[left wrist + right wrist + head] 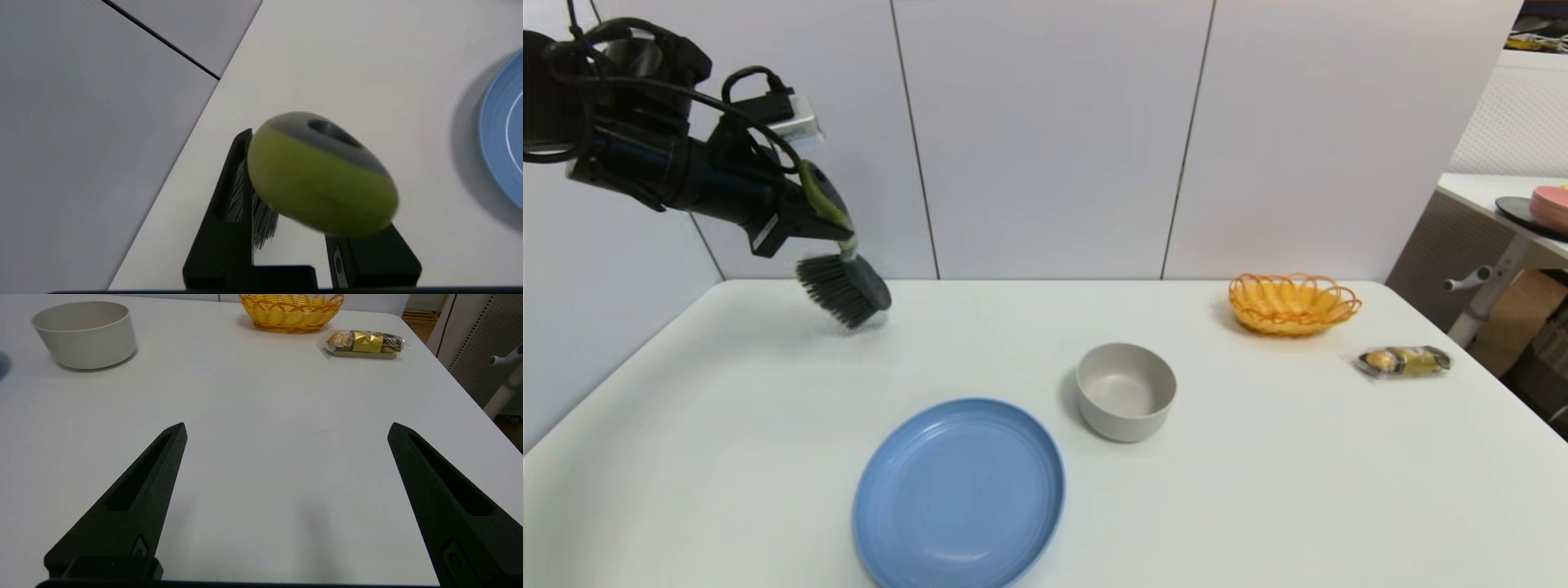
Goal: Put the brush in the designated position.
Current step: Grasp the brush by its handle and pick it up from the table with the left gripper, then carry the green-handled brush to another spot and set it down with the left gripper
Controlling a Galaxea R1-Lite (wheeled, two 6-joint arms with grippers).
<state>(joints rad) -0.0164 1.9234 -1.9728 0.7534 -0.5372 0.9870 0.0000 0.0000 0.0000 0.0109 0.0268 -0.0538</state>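
Observation:
The brush [843, 287] hangs in the air over the table's far left corner, black bristles pointing down and left, its lime-green handle [318, 179] held between the fingers of my left gripper [825, 224], which is shut on it. In the left wrist view the handle's rounded end with its small hole fills the middle, and bristles show behind one finger [229, 204]. My right gripper [286, 433] is out of the head view; its own view shows it low over the bare table on the right side, fingers wide open and holding nothing.
A blue plate [960, 492] lies at the front centre, with a grey-white bowl [1126, 390] just right of it. An orange wicker basket [1293, 303] stands at the back right, and a wrapped snack [1403, 360] lies near the right edge. A wall runs behind the table.

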